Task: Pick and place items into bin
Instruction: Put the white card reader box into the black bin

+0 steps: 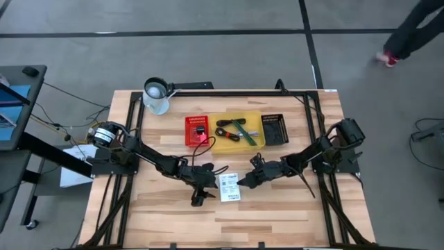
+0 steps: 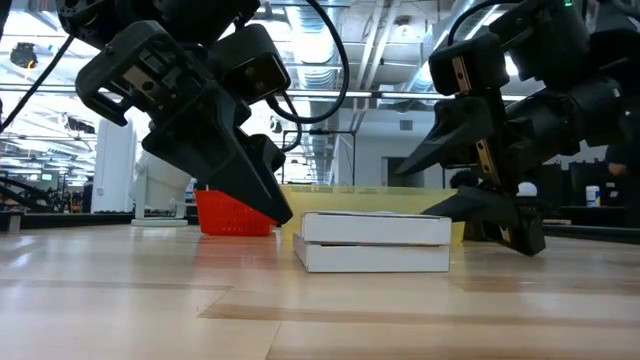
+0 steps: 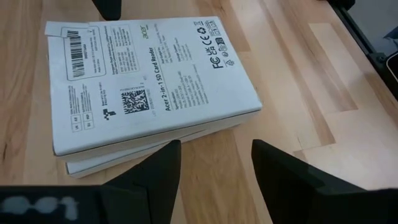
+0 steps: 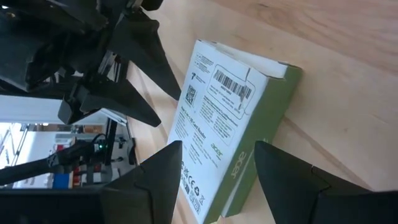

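From above, the white packet [image 1: 229, 187] lay flat on the tabletop [image 1: 277, 215], in front of the yellow bin [image 1: 239, 130]. The left pincer [image 1: 208, 182] stood just beside its left edge, the right pincer [image 1: 244, 180] just beside its right edge.

At table height, the packet [image 2: 374, 242] sat between both pincers, gripped by neither.

The left wrist showed open fingers [image 3: 152, 174] short of the packet [image 3: 149, 81].

The right wrist showed open fingers [image 4: 155, 180] flanking the packet's [image 4: 217, 130] near end.

White printed box [image 4: 214, 130] on wood, open end effector [image 4: 214, 171] near
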Controlling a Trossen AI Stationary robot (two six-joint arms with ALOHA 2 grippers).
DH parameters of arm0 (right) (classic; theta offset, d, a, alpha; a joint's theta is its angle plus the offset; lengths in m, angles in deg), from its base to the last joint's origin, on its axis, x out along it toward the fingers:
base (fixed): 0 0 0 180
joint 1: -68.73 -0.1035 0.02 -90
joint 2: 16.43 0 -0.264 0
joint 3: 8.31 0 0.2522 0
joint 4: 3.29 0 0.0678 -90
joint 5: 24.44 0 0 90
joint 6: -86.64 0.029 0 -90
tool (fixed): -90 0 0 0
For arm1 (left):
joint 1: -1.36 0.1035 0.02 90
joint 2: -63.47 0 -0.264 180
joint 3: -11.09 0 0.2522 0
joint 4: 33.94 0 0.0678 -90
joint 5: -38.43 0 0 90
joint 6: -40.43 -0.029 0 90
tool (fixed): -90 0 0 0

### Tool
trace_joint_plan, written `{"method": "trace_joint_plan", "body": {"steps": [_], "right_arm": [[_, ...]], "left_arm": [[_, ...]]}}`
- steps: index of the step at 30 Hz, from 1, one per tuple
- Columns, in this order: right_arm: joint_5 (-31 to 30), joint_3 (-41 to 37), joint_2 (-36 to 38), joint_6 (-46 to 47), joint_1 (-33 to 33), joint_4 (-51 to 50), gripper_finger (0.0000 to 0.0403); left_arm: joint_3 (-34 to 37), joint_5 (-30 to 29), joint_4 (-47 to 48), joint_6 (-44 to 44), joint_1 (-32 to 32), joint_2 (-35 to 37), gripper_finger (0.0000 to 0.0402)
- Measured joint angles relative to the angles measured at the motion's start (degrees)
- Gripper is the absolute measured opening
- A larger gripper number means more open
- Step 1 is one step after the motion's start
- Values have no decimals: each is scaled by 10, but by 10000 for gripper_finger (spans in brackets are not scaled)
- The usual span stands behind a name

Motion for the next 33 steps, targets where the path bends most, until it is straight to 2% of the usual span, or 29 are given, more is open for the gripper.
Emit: {"method": "trace_joint_plan", "body": {"steps": [33], "right_arm": [[59, 0, 1, 97, 7, -17, 196]], "left_arm": [[0, -7, -6, 24, 0, 0, 187]]}}
